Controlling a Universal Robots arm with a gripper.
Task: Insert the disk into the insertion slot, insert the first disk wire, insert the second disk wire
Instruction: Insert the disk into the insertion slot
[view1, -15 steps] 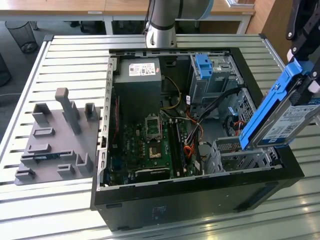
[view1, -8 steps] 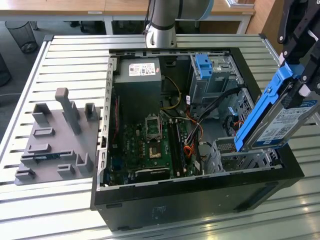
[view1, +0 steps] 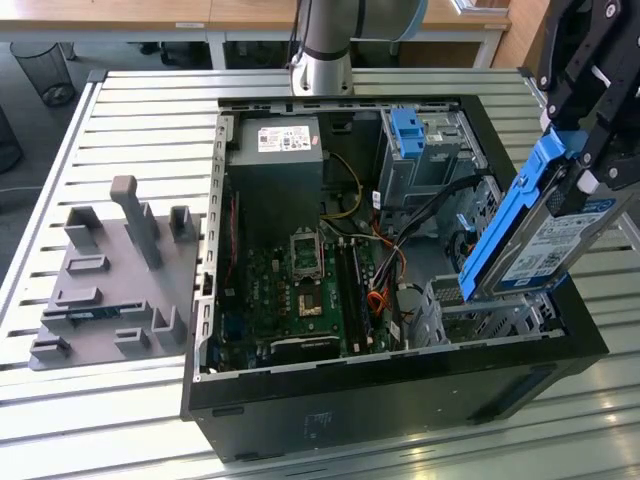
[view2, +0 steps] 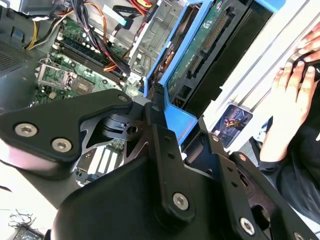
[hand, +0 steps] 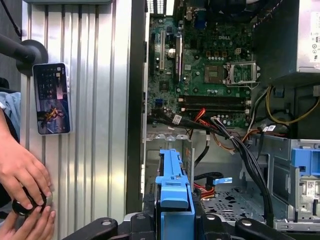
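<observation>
Holding the disk (view1: 540, 240) over the open case (view1: 400, 405)

The hand (view1: 578, 165) is clenched on the disk's blue frame. The disk hangs tilted, its lower end near the low silver insertion slot (view1: 480, 312) at the exterior view's right of the case. Orange and black cables (hand: 227, 137) lie beside the motherboard (view1: 300, 290). The case rests on the slatted counter (view1: 130, 110)

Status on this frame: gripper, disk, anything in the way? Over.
Gripper shut on the disk. Disk tilted, lower end over the insertion slot, not seated. Black cables run close beside the slot.
</observation>
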